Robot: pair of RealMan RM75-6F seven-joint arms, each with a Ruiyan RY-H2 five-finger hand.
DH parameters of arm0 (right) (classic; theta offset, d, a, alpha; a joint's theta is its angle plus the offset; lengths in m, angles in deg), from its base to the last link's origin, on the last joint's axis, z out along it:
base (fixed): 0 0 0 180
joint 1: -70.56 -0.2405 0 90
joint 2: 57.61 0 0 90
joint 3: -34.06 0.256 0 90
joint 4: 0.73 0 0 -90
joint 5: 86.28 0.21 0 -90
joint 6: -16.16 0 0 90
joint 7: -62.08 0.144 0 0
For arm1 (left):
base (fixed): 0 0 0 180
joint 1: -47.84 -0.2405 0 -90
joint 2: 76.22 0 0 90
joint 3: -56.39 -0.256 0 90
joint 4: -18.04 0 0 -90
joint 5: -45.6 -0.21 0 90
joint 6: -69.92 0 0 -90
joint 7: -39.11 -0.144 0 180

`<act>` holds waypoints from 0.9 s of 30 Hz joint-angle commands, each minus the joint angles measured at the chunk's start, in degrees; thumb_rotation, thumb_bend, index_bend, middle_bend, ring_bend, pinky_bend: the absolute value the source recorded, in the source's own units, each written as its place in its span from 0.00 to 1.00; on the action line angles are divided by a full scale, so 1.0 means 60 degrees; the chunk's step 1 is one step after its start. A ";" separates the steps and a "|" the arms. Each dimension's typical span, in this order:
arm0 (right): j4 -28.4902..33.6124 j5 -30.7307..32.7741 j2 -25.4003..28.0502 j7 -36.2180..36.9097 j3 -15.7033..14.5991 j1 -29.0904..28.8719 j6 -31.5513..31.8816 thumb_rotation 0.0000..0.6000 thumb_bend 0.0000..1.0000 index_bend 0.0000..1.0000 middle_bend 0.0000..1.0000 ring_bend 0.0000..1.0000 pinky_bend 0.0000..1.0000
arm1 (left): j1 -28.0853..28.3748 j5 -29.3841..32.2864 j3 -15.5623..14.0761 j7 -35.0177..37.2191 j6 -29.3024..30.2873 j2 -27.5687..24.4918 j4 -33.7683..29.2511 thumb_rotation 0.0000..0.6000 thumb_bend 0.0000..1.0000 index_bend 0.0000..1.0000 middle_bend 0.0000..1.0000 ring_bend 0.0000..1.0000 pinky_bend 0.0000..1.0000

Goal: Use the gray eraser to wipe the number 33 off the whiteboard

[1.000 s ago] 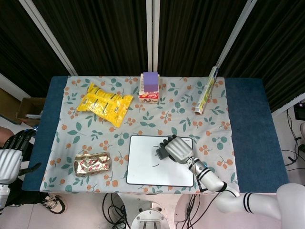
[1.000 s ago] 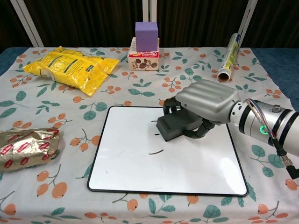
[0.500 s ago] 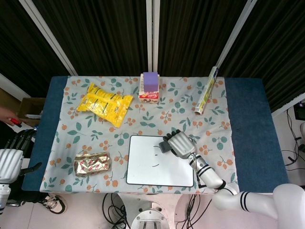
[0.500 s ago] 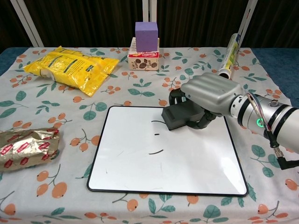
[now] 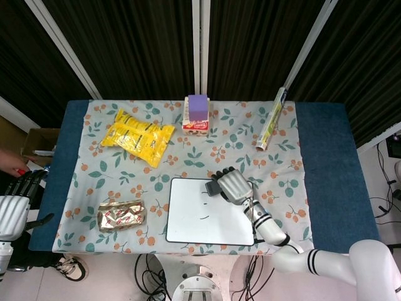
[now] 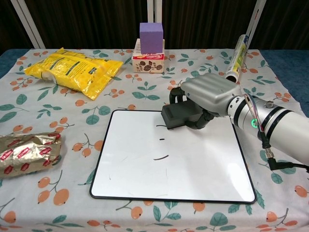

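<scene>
Under the right hand (image 6: 208, 94), fingers curled around the gray eraser (image 6: 177, 116), the whiteboard (image 6: 203, 174) is mostly clean. Faint marks (image 6: 161, 157) remain below and to its left, so some wiping is left.

A floral tablecloth (image 6: 145, 94) covers the table, with bare blue tabletop (image 5: 332, 175) showing at both side edges. Toward the far left corner lies a yellow snack bag (image 6: 72, 70), and at the middle of the far edge a purple cube (image 6: 151, 31) stands on a small biscuit box (image 6: 147, 63). A roll of wrap in its printed sleeve (image 6: 236, 58) lies near the far right corner, and a crumpled gold-and-red foil packet (image 6: 26, 153) rests by the left edge, nearer the front.
</scene>
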 commanded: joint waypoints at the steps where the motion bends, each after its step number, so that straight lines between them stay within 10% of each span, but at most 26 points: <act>1: 0.0078 0.0026 -0.0121 -0.0053 0.0044 -0.0095 -0.0027 1.00 0.34 0.87 0.73 0.64 0.71 | -0.0009 0.0012 0.0002 0.0012 0.0004 0.0003 0.0013 1.00 0.06 0.09 0.10 0.07 0.17; 27: 0.2684 -0.0507 0.0996 -0.0726 -0.1182 0.0191 0.0175 1.00 0.34 0.87 0.73 0.64 0.71 | -0.0099 -0.0051 -0.0046 -0.0035 0.0102 0.0012 -0.0042 1.00 0.06 0.09 0.10 0.07 0.17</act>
